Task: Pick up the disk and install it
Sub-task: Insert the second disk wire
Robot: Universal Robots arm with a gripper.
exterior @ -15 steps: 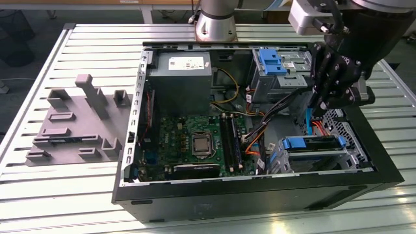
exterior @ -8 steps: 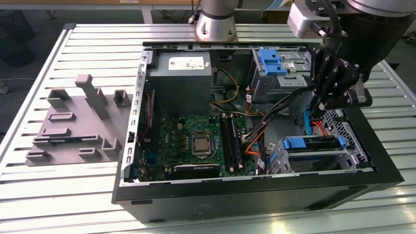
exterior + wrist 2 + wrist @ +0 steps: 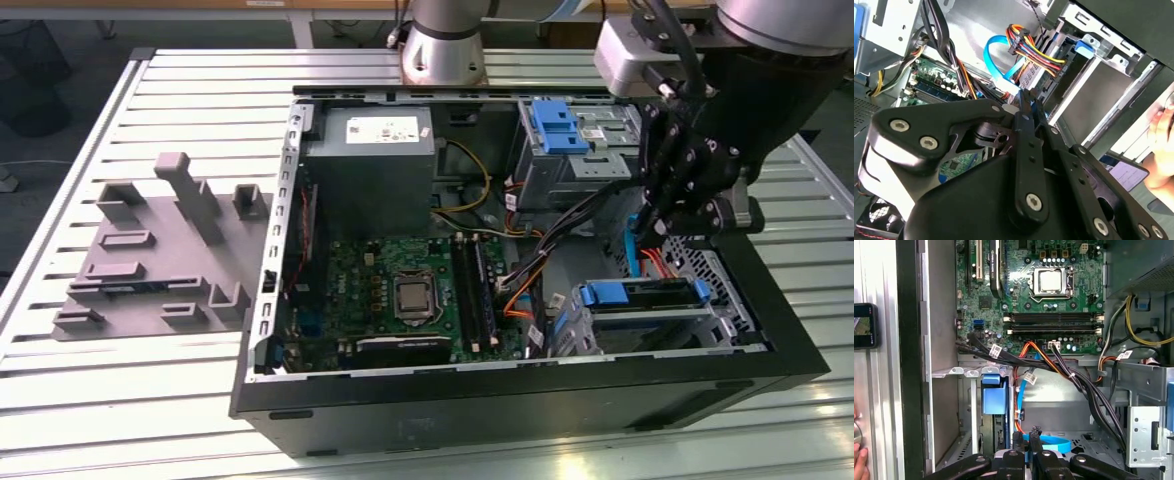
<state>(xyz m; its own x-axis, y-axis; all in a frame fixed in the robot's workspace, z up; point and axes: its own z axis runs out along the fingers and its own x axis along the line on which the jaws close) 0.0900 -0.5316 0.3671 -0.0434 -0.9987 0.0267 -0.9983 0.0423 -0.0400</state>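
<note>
The disk [image 3: 643, 296] sits in the drive cage [image 3: 727, 275] at the near right corner of the open computer case, with its blue rail facing up. The same blue rail shows in the first wrist view [image 3: 993, 399] and a blue tab of it in the second wrist view [image 3: 1084, 47]. My gripper [image 3: 651, 222] hangs just behind the cage, over the bundle of cables. Its black fingers [image 3: 1035, 434] are shut, with nothing seen between them. Right behind the gripper [image 3: 1025, 436] runs a blue flat cable [image 3: 1051, 444]. In the second wrist view the gripper [image 3: 1026, 97] ends close to that cable's connector [image 3: 1010, 90].
A second cage with a bare blue bracket [image 3: 554, 125] stands at the case's back, beside the grey power supply box [image 3: 367, 150]. The motherboard [image 3: 400, 290] lies in the middle. A grey fixture [image 3: 160, 250] holding a dark, thin stick is on the table at the exterior view's left. A hand [image 3: 1164, 145] and a phone [image 3: 864, 325] are outside the case wall.
</note>
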